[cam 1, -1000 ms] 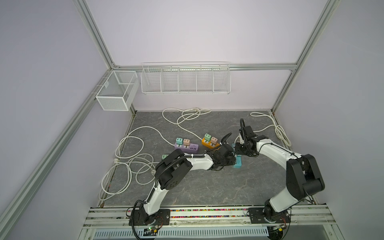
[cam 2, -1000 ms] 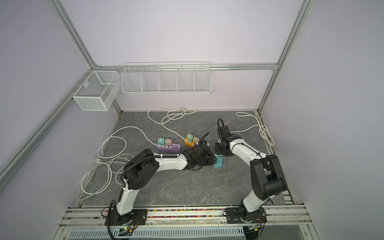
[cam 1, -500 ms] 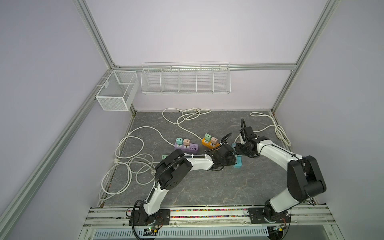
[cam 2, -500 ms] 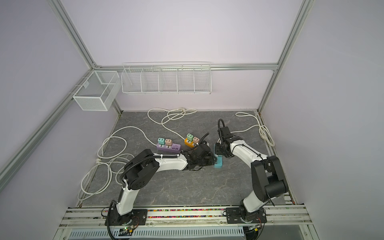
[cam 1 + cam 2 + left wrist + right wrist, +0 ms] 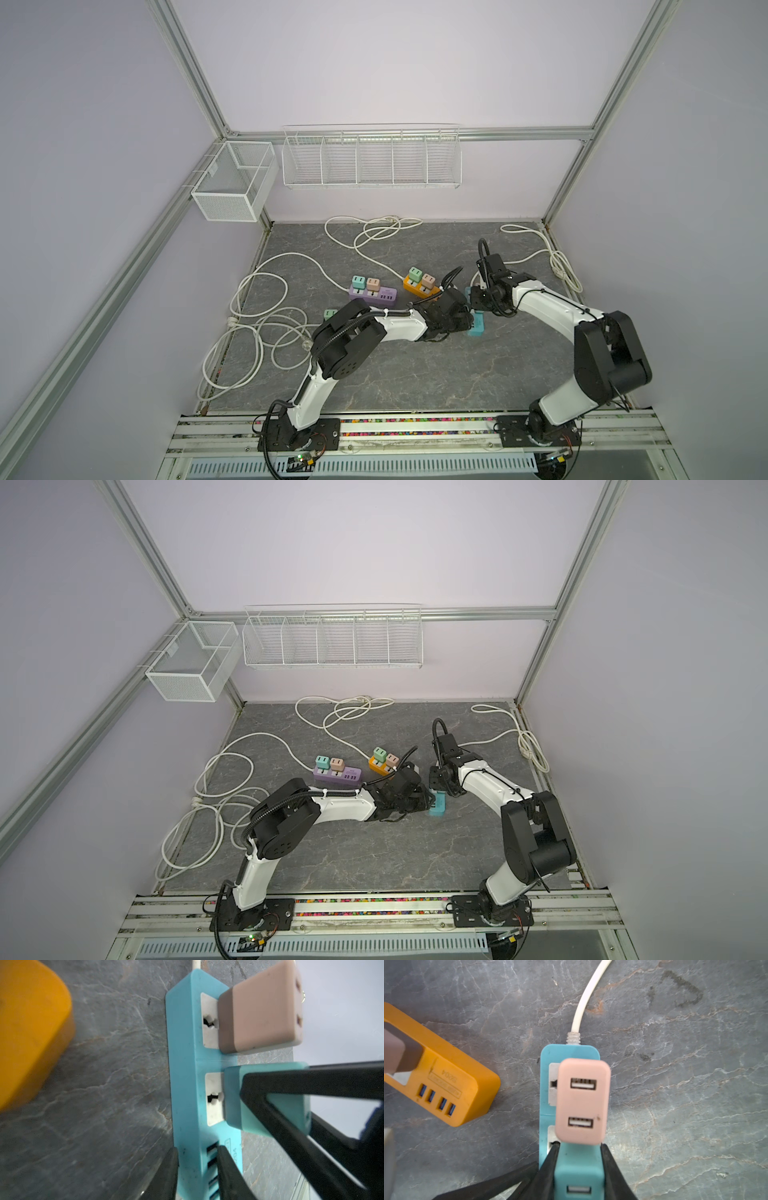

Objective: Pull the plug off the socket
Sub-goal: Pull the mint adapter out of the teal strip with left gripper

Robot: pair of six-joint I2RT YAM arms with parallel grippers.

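Teal plug (image 5: pixel 578 1167), upright in the power strip (image 5: pixel 182 1084), was pinched by the right gripper (image 5: pixel 580 1147), the strip's end clamped by the left gripper (image 5: pixel 197 1149).

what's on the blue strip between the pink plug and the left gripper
The teal plug, held by the right gripper, plugged into the blue strip; left wrist view shows it.

1× teal plug (image 5: pixel 578 1169), boxy, seated upright in a socket of teal power strip (image 5: pixel 185 1084); strip lying flat, just beside orange power strip (image 5: pixel 467 1088).
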